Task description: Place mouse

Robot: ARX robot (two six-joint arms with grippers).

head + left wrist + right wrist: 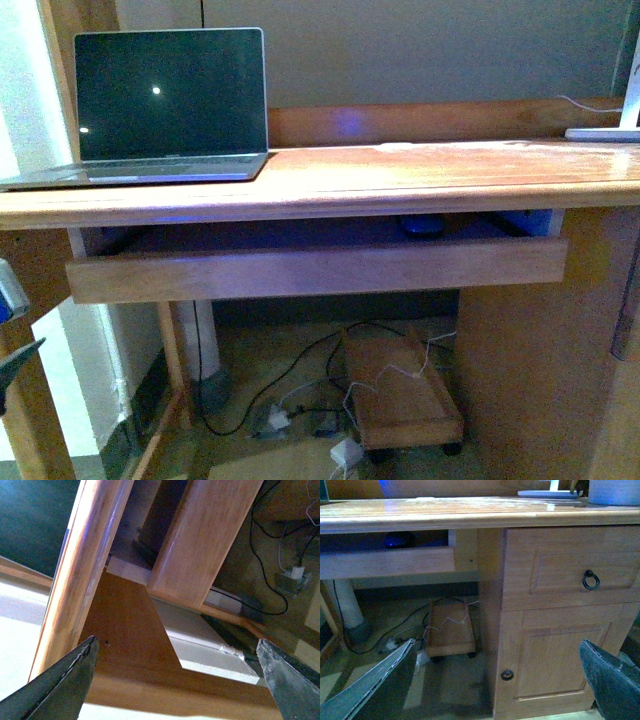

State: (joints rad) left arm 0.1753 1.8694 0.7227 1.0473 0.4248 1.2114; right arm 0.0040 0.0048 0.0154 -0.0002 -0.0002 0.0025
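Observation:
The mouse (pixel 421 226) is a small dark dome lying in the pull-out tray (pixel 320 270) under the desk top, toward its right end. In the right wrist view the mouse (pixel 396 540) shows in shadow behind the tray's front board. My right gripper (pixel 497 652) is open and holds nothing. It hangs low in front of the desk's cabinet, well away from the mouse. My left gripper (pixel 175 652) is open and empty too, below the desk's left end, facing the desk edge and tray board from underneath. Only a dark fingertip (pixel 18 365) of it shows at the front view's left edge.
An open laptop (pixel 170 100) stands on the desk top (pixel 400 170) at the left, and a white object (pixel 608 130) at the far right. The cabinet has a ring-handled drawer (pixel 590 580) and a door knob (pixel 507 674). A wheeled wooden stand (pixel 400 395) and cables lie underneath.

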